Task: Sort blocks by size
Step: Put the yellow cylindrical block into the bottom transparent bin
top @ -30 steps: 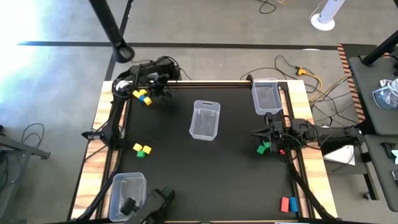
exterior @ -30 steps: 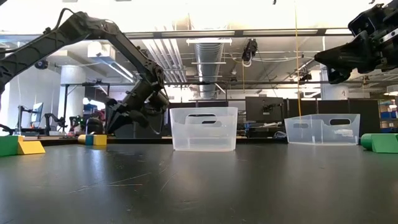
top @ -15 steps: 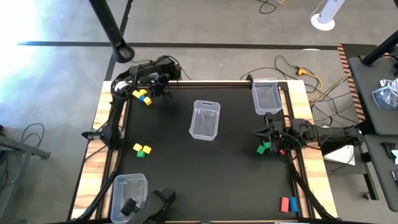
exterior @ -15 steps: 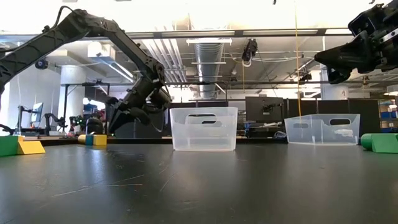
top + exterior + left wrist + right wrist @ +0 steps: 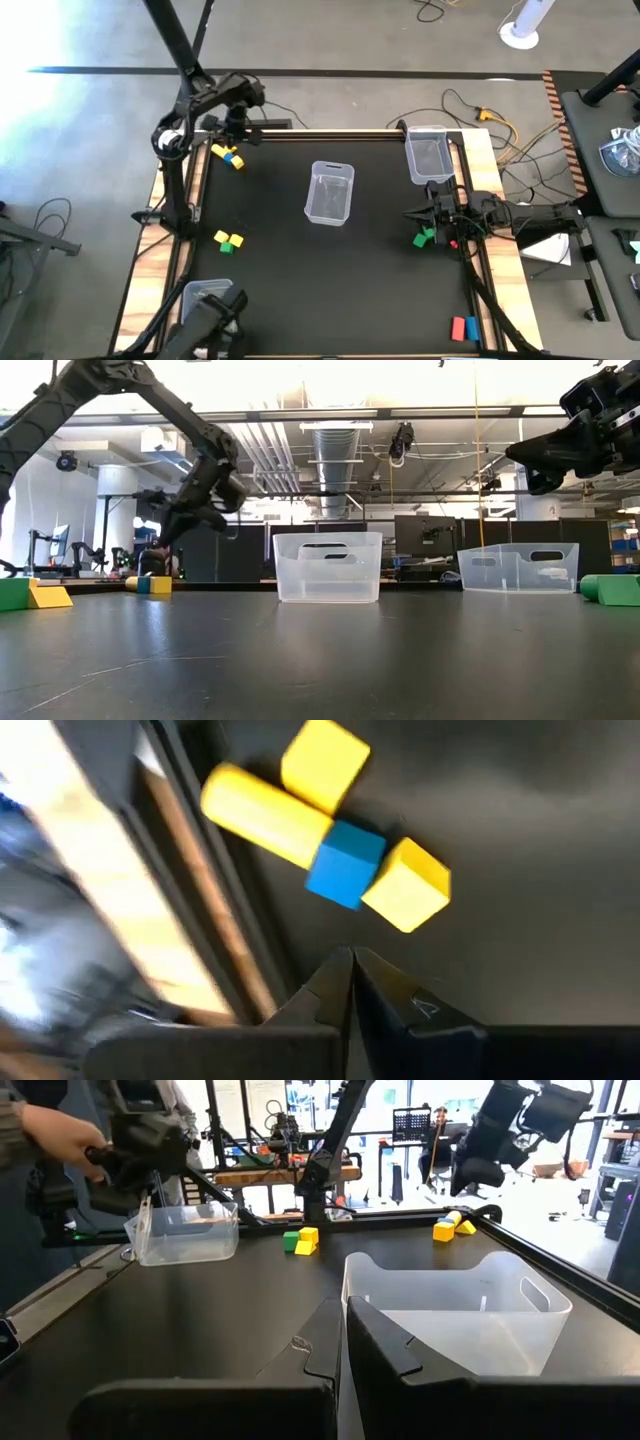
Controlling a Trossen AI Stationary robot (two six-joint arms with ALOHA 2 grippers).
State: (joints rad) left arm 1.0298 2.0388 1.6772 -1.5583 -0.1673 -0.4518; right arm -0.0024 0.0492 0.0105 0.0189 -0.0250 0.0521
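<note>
Black tabletop [image 5: 330, 270] with wooden edges, clear bins [image 5: 329, 193], scattered blocks [image 5: 229, 156], grey floor [image 5: 330, 40], left gripper [image 5: 351, 957] and right gripper [image 5: 342, 1306] jaws closed, empty

Block cluster [image 5: 229, 156] at table's [image 5: 380, 290] far-left corner, one bin [image 5: 330, 193] mid-table, another bin [image 5: 427, 155] far right

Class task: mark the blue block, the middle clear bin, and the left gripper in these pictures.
blue block [image 5: 346, 863], left wrist view, its top face.
middle clear bin [image 5: 330, 194], high view, its floor.
left gripper [image 5: 351, 964], left wrist view, its closed fingertips.
</note>
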